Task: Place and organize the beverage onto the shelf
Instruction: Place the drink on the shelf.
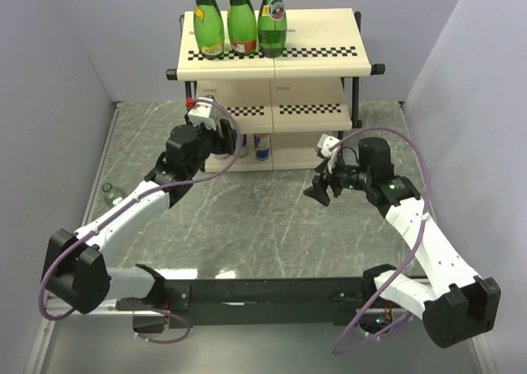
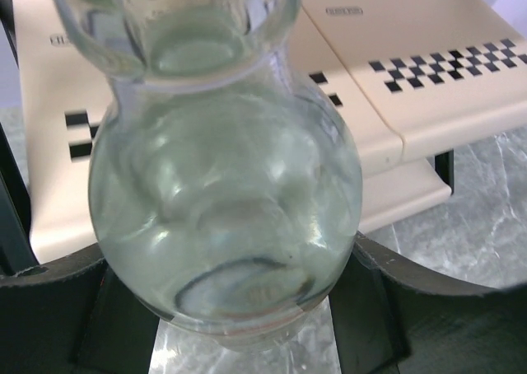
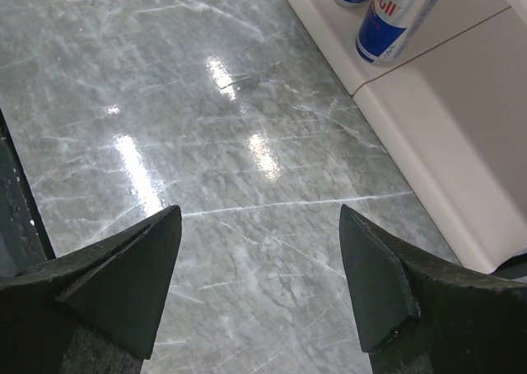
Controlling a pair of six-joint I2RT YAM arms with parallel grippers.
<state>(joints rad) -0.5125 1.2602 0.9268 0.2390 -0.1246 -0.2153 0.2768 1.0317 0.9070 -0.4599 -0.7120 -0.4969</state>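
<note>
Gripping a clear glass bottle (image 2: 222, 184) by its round body, the left gripper (image 1: 216, 128) has one dark finger (image 2: 49, 308) pressed against each side of the glass. It holds the bottle at about 11 o'clock from the middle of the marble table (image 1: 247, 226), just in front of the left half of the middle tier of the shelf (image 1: 321, 36). In the left wrist view the bottle's gold-brown cap is at its upper end. The shelf stands at 12 o'clock, with three green bottles (image 1: 241, 20) upright in a row on the left half of its top board and two cans (image 1: 262, 147) on the bottom board. The right gripper (image 3: 259, 259) hangs at about 3 o'clock over bare marble, its jaws spread wide with nothing between them. A second clear bottle (image 1: 113, 194) lies at 9 o'clock, near the left wall.
</note>
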